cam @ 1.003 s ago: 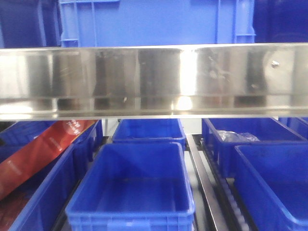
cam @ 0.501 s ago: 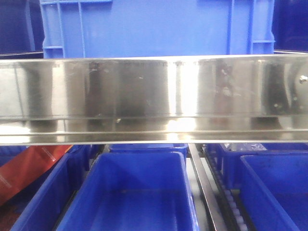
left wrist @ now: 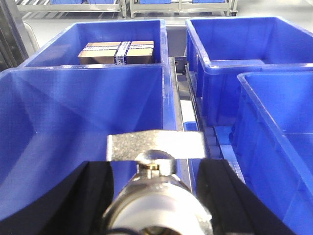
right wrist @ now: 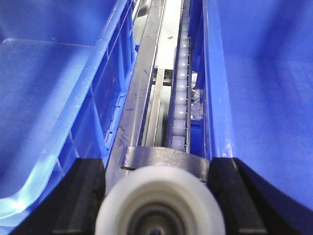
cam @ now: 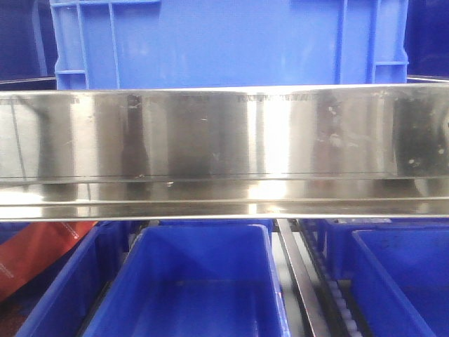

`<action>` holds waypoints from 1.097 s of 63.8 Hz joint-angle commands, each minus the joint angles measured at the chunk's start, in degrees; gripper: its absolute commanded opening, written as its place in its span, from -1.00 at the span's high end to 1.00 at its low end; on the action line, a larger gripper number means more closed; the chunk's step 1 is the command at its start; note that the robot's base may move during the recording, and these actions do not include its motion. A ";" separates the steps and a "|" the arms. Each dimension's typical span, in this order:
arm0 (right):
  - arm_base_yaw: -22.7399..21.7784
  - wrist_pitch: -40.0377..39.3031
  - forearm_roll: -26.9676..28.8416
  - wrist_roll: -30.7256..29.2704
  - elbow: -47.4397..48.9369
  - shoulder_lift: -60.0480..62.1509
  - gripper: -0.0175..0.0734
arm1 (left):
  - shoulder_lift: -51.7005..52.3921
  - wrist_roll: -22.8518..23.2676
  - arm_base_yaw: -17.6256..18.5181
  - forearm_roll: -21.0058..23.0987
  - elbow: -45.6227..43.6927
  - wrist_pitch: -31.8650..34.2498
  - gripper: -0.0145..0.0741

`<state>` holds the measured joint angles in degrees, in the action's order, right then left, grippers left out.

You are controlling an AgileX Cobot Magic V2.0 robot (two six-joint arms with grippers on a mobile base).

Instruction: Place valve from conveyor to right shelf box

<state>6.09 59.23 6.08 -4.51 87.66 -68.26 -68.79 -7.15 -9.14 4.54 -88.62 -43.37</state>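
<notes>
Shelf rail dropped in view; left claw grips valve.

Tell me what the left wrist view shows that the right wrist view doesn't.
Only the left wrist view: a taped cardboard box in the far-left bin, and the left valve seen from its silvery side, flat metal handle on top.
Only the right wrist view: the right valve seen from its whitish round end.
Both: blue bins, a roller track running between them, and a valve held between black fingers, by the left gripper and the right gripper.
</notes>
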 commanded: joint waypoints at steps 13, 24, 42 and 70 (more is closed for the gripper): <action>-0.11 -3.61 -0.07 -0.12 0.95 0.84 0.95 | 0.60 0.31 0.20 0.39 -0.67 2.81 0.92; -0.11 -3.61 -0.07 -0.12 0.95 0.84 0.95 | 0.60 0.31 0.20 0.39 -0.67 2.81 0.92; -0.11 -3.61 -0.07 -0.12 0.95 0.84 0.95 | 0.60 0.31 0.20 0.39 -0.67 2.81 0.92; -0.11 -5.54 -0.07 -0.12 0.95 0.84 0.95 | 0.57 0.31 0.20 0.61 -0.67 2.92 0.92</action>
<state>6.09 58.16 6.08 -4.51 87.66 -68.26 -68.79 -7.07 -9.14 4.54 -88.62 -43.37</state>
